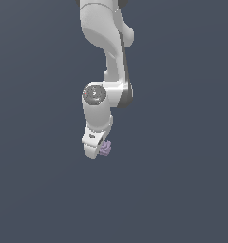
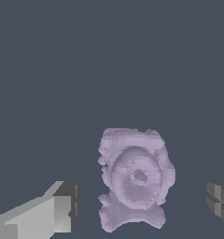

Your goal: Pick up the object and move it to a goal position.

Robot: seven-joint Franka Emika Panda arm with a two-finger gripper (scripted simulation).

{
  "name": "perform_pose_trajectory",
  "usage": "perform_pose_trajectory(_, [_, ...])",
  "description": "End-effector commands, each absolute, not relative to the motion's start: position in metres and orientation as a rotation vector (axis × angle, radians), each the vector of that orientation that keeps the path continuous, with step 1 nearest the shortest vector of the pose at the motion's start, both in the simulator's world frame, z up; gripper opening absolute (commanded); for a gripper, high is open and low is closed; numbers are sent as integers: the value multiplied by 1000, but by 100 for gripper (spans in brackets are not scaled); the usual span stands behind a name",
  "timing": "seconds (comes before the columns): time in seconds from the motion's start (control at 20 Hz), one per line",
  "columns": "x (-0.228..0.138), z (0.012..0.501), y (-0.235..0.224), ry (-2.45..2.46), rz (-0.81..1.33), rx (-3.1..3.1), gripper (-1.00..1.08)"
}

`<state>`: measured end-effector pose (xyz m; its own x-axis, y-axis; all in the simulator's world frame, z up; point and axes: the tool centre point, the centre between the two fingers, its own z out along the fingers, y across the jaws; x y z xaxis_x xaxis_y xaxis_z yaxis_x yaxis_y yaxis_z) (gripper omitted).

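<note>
The object (image 2: 135, 179) is a small pale lilac blocky piece with a round raised ring on top. In the wrist view it lies between my two fingers, with a gap on each side. One fingertip (image 2: 62, 207) and the other fingertip (image 2: 220, 198) stand wide apart and touch nothing. My gripper (image 2: 142, 203) is open around the object. In the exterior view the object (image 1: 105, 148) peeks out beside the low end of the white hand, and the gripper (image 1: 98, 151) is mostly hidden by the hand.
A plain dark grey-blue surface (image 1: 182, 190) fills both views. The white arm (image 1: 106, 52) comes down from the top of the exterior view.
</note>
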<state>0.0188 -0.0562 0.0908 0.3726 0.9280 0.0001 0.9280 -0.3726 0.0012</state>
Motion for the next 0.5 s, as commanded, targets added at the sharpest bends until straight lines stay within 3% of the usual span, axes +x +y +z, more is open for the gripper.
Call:
perform_pose_trajectory(0.0, [18,80,-56,1761,0,2601,100])
perform_pose_trajectory(0.45, [18,49,-56,1765,0,2599,100])
